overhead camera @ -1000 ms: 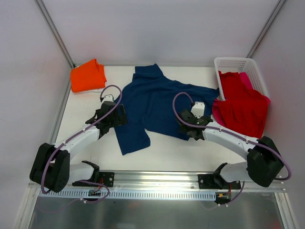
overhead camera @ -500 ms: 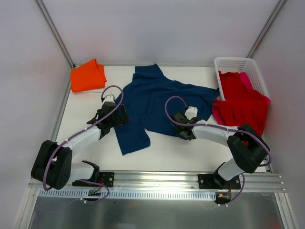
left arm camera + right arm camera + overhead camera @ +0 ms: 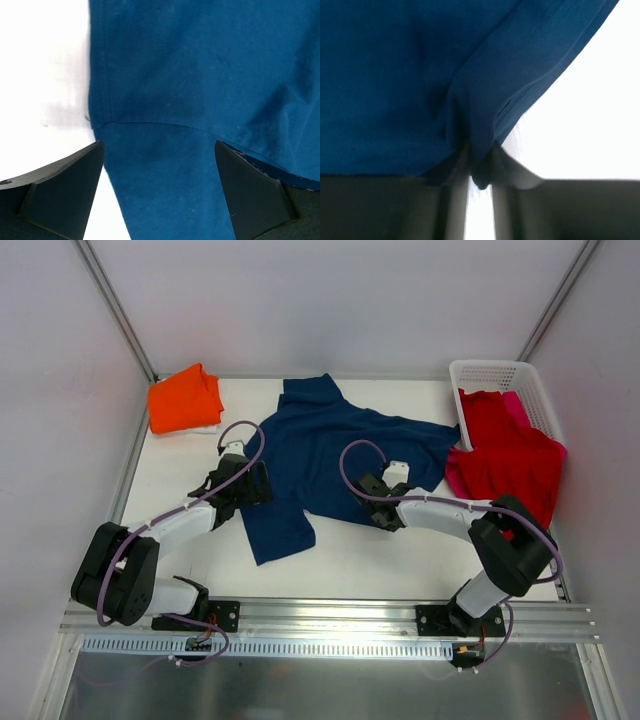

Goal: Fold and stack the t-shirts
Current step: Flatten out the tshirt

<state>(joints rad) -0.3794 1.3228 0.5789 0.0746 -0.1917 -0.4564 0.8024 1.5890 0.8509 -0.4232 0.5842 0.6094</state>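
Change: the jaws of the right gripper (image 3: 480, 172) are now pinched together on a bunched fold at the hem of the navy t-shirt (image 3: 330, 450). In the frame from a second ago they are seen spread wide above the cloth.
Right arm: against the earliest frame, the wrist is found further left along the shirt's near edge, and the elbow is drawn slightly in from the right side of the table (image 3: 380, 560).
Left gripper (image 3: 160, 150): the fingers are held wide apart and nothing is grasped. A seam and the side edge of the navy cloth are seen between them. Its place by the shirt's left edge is barely altered, only nudged slightly further in.
Shirt position: the navy t-shirt is spread out and rumpled at the table's middle, unchanged in outline. It is flanked by the folded orange t-shirt (image 3: 185, 400) at the far left corner and the red t-shirt (image 3: 505, 455) draped out of the basket (image 3: 490, 372) on the right.
Meaning for the task: one hold on the hem is judged secured. A matching hold on the left side is not yet made, so the fold itself is judged not begun.
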